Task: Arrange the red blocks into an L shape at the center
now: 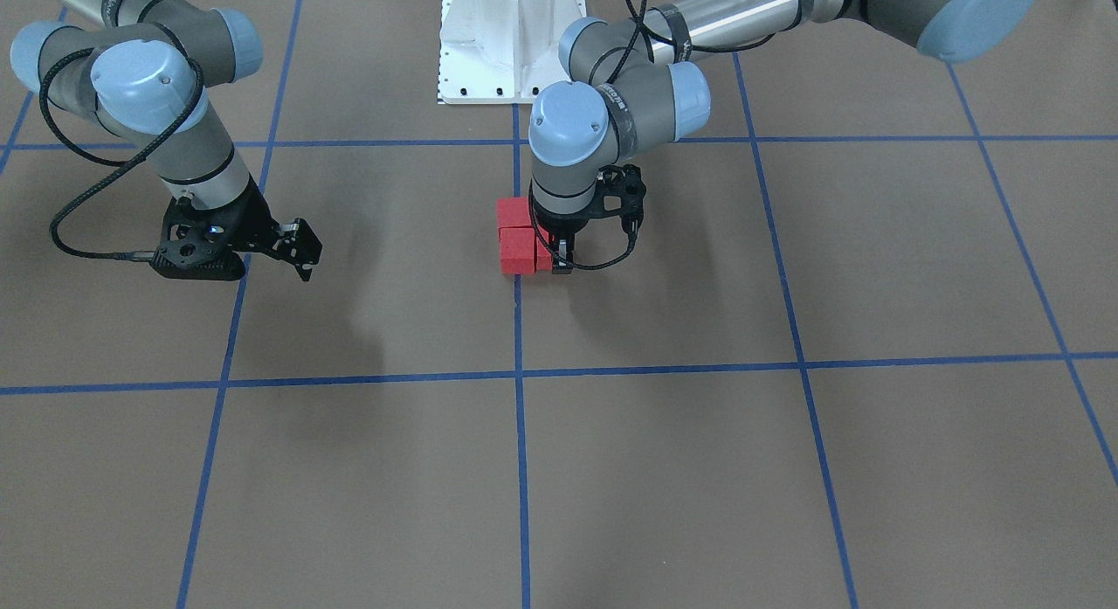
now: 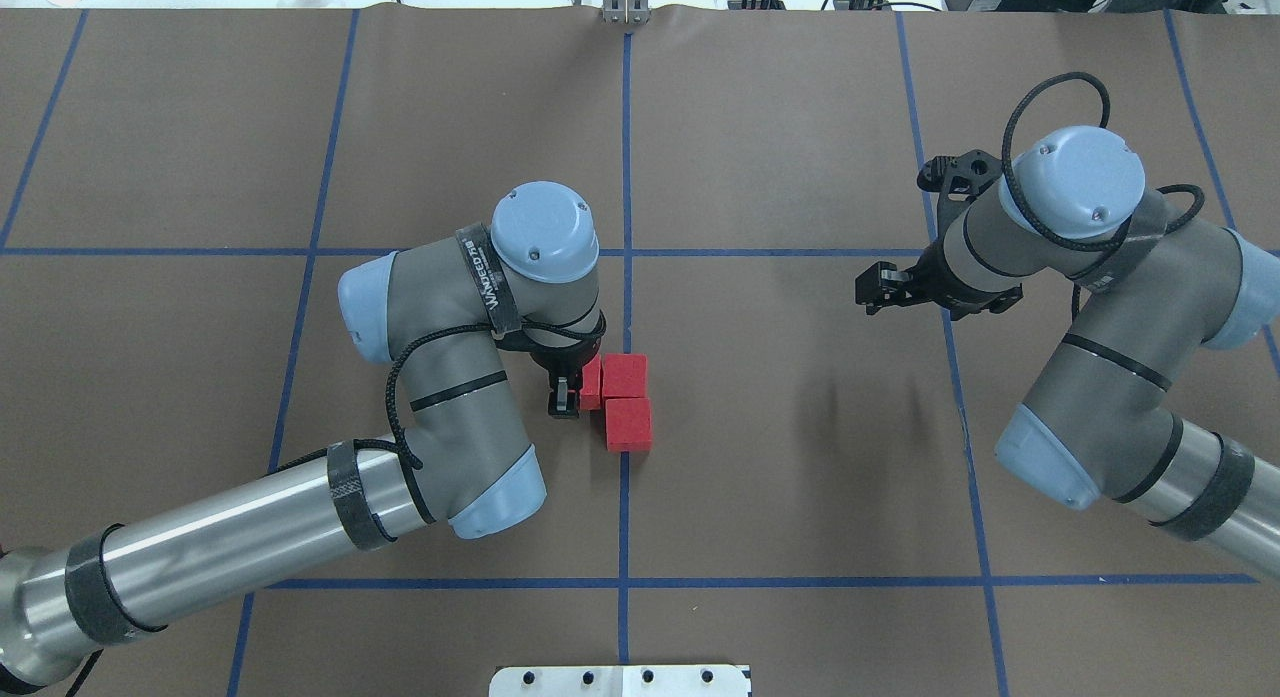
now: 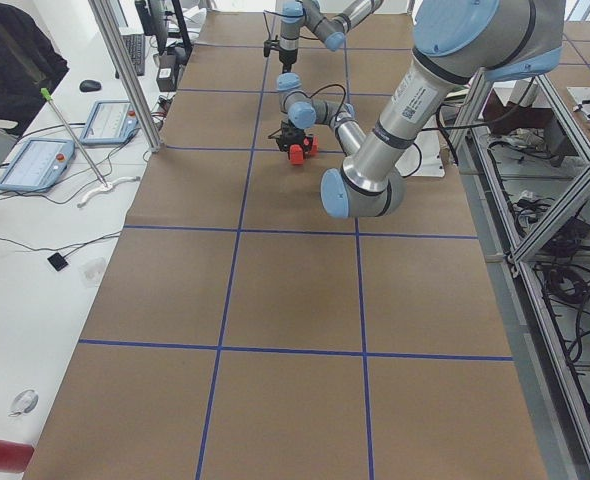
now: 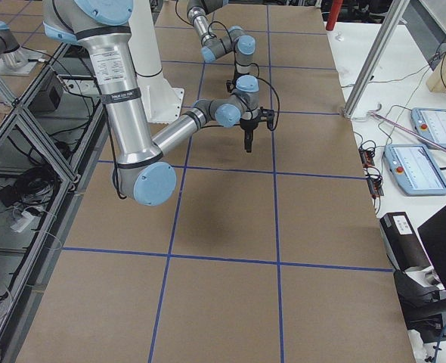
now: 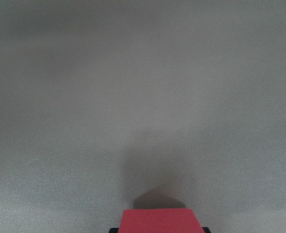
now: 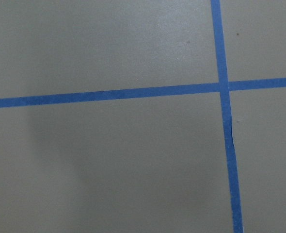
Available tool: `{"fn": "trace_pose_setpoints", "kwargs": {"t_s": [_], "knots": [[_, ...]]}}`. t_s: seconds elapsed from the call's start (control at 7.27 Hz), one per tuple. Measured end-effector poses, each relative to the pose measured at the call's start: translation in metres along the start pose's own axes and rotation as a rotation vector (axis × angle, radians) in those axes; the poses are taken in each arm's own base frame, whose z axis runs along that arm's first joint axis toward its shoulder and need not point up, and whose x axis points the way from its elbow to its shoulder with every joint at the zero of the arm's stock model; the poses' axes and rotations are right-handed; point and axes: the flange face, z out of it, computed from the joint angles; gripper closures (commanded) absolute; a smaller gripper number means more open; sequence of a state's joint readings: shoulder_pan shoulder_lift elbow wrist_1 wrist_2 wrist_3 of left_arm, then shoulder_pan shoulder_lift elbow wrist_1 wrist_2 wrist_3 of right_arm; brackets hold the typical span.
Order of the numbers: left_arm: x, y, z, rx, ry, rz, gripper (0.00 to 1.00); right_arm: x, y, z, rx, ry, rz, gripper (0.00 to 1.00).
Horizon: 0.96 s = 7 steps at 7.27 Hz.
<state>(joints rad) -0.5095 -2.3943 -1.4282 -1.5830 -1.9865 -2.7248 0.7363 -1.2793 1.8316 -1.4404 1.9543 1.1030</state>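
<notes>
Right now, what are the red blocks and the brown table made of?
The blocks look like foam or painted wood: matte red, no shine. The table seems covered in brown paper: dull, its sheet edge showing at the far end.

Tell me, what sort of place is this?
Most likely a robotics lab: a left arm and right arm work at a table marked with a blue tape grid, with control tablets and cables on a side bench.

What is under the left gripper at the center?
A third red block, partly visible between the left gripper fingers, beside the other two red blocks on the blue tape line. The wrist covers the rest; whether it rests on the table is hidden.
</notes>
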Motion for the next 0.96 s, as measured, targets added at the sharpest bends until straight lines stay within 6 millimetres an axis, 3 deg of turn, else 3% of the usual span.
{"fn": "trace_pose_setpoints", "kwargs": {"t_s": [0.28,0.41,0.96], "knots": [[0.0000,0.0001,0.0003,0.000,0.000,-0.001,1.00,0.0000,0.0000,0.0000,0.000,0.000,0.000,0.00],[0.0000,0.0002,0.0003,-0.001,0.000,-0.002,0.01,0.0000,0.0000,0.0000,0.000,0.000,0.000,0.00],[0.0018,0.0026,0.0000,-0.020,0.009,0.000,0.00,0.0001,0.0000,0.0002,0.000,0.000,0.000,0.00]]}}
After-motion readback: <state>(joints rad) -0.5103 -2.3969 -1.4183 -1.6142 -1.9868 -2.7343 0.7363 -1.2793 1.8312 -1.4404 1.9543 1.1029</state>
